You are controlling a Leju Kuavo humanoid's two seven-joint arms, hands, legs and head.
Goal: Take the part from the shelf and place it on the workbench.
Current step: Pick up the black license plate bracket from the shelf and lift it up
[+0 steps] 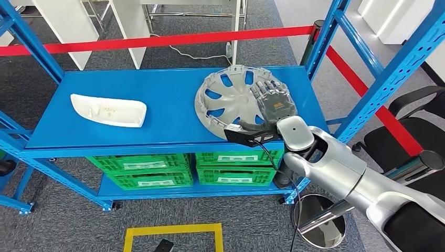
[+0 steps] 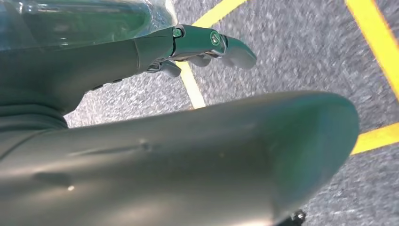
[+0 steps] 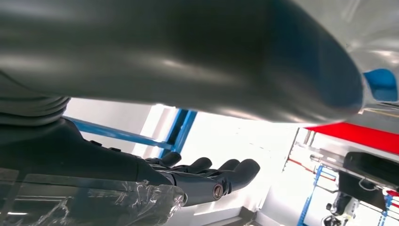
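1. Grey carpet floor (image 1: 63,220), red barrier tape (image 1: 157,40) across the back, yellow floor marking (image 1: 173,229) near the front edge.
2. Blue shelf (image 1: 157,105) centre frame; top deck carrying a grey wheel cover (image 1: 225,100) toward the right end and a white part (image 1: 108,110) toward the left, well apart.
3. Green crates (image 1: 183,168) on the lower deck, partly hidden under the top deck.
4. Right hand (image 1: 272,100) laid flat over the right side of the wheel cover, fingers extended and slightly apart; contact underneath hidden, grip not confirmed.
5. Right wrist view: dark fingers (image 3: 221,172) straight, side by side, against bright glare; wheel cover not made out there.
6. Left hand (image 2: 202,47) seen from the left wrist, hanging over carpet and yellow lines (image 2: 371,37); fingers extended, holding nothing, thumb blocking much of the frame.
7. Black chair (image 1: 414,121) at the right edge, cut off.
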